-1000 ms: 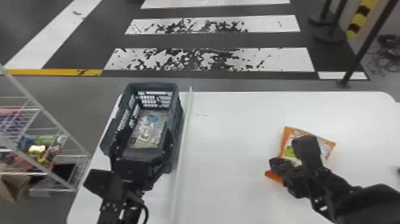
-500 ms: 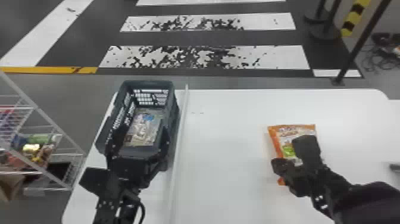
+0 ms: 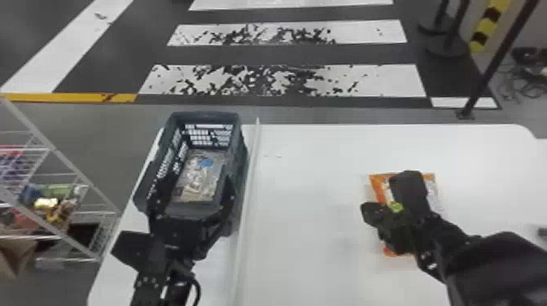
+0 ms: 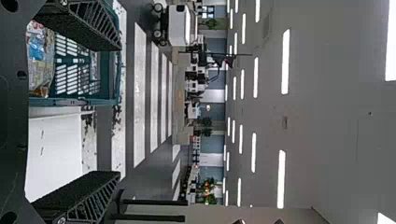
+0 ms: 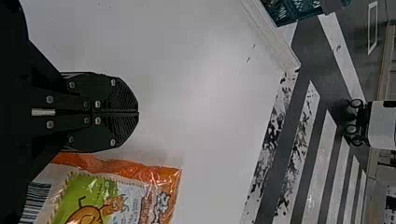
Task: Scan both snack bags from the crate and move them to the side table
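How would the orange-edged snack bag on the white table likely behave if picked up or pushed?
The snack bag would probably flex, as its orange edge looks wavy and creased. Its shiny film may prove slippery. Lying flat on the table, it seems likelier to slide than roll.

In the head view, the orange-and-white plastic snack bag (image 3: 378, 185) was partly hidden by the right end effector (image 3: 369, 210) and its arm; in the right wrist view, the bottom edge cut it off. The left end effector (image 3: 196, 187) covered part of the near end of the dark blue-green perforated plastic crate (image 3: 209, 116). Small print on the shiny, silvery plastic snack bag (image 3: 193, 183) inside was too indistinct to tell. The head view's edges cropped the smooth white desk (image 3: 301, 211), the white wire shelf (image 3: 47, 142) and a small dark object (image 3: 543, 232) that could not be identified.
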`<control>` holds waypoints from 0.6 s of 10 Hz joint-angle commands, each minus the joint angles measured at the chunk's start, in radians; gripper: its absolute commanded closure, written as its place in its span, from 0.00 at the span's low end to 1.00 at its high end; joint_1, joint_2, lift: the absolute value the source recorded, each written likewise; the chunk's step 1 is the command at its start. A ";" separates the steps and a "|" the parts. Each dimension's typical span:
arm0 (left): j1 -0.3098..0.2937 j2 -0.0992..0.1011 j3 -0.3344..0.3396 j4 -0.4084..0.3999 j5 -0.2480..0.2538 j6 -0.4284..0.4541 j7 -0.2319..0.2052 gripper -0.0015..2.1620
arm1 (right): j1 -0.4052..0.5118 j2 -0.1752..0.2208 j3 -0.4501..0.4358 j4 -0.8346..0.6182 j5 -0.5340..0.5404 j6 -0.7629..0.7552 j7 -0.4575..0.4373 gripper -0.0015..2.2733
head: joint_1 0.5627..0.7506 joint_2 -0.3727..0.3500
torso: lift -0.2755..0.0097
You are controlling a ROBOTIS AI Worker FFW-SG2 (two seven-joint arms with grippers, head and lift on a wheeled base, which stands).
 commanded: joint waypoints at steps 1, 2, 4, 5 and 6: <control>0.003 -0.002 0.002 -0.004 0.000 0.000 0.000 0.02 | -0.042 0.004 0.007 0.051 0.013 -0.001 0.000 0.90 | 0.70 0.68 | 0.86; 0.003 0.000 0.002 -0.003 0.000 0.000 0.000 0.02 | -0.065 0.004 0.007 0.094 0.022 -0.010 -0.002 0.90 | 0.70 0.68 | 0.86; 0.003 0.000 0.002 -0.001 0.000 0.000 0.000 0.02 | -0.104 0.002 0.005 0.166 0.041 -0.041 -0.012 0.90 | 0.70 0.66 | 0.86; 0.003 0.000 0.004 -0.001 0.000 0.000 0.000 0.02 | -0.111 0.000 0.005 0.183 0.048 -0.050 -0.014 0.90 | 0.70 0.65 | 0.86; 0.004 0.000 0.004 -0.001 0.000 -0.003 0.000 0.02 | -0.113 -0.004 0.004 0.188 0.050 -0.053 -0.014 0.90 | 0.70 0.63 | 0.86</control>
